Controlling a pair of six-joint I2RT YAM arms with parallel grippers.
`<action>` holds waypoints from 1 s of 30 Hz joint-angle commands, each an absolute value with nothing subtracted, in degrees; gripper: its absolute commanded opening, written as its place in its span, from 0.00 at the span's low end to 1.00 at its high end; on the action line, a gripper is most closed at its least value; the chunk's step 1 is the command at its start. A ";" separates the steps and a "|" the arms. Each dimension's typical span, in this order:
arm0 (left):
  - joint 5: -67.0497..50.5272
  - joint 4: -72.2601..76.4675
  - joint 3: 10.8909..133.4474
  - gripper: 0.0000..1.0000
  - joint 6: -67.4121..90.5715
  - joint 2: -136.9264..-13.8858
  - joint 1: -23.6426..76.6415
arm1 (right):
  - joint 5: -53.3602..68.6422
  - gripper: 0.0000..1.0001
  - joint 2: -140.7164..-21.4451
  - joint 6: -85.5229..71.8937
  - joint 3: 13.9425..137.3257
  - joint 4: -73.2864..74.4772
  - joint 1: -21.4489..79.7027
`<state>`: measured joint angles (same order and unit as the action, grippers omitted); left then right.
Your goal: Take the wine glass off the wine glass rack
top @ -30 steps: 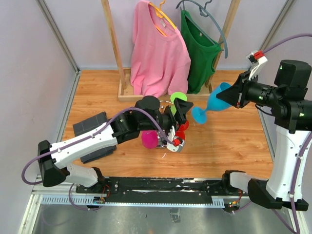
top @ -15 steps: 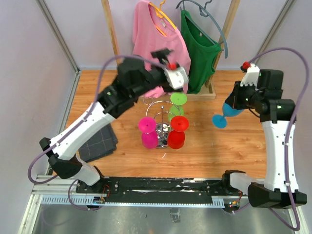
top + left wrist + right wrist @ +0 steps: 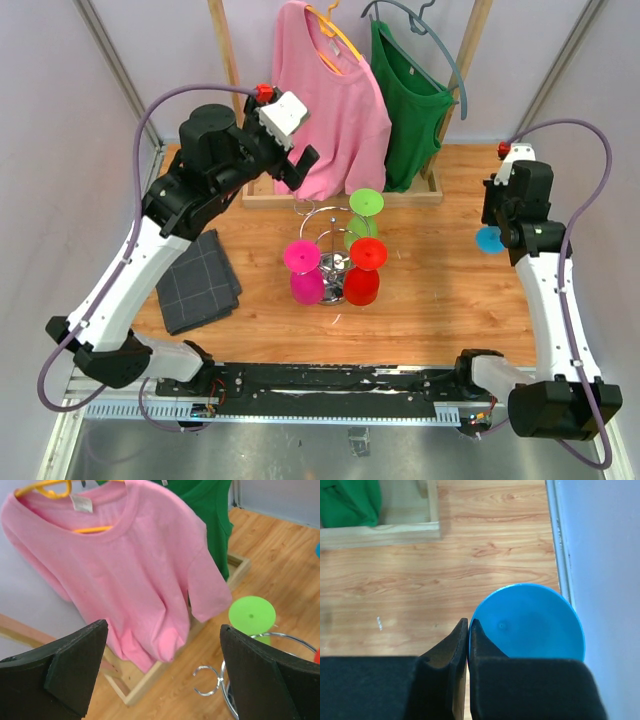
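right hand (image 3: 468, 630) closed, gripping blue wine glass (image 3: 527, 625) | left hand (image 3: 162, 645) wide open, empty | glass seems light, stiff, slippery; stem is best hold

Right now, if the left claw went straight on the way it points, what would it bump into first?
Probably the pink shirt, which hangs dead ahead of the open left claw; how far off is hard to tell.
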<state>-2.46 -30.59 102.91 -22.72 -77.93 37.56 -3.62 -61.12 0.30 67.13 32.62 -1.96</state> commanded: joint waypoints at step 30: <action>-7.78 -37.33 98.99 0.99 -11.30 -74.18 34.54 | -3.96 0.01 -72.43 -3.02 52.89 10.46 -12.74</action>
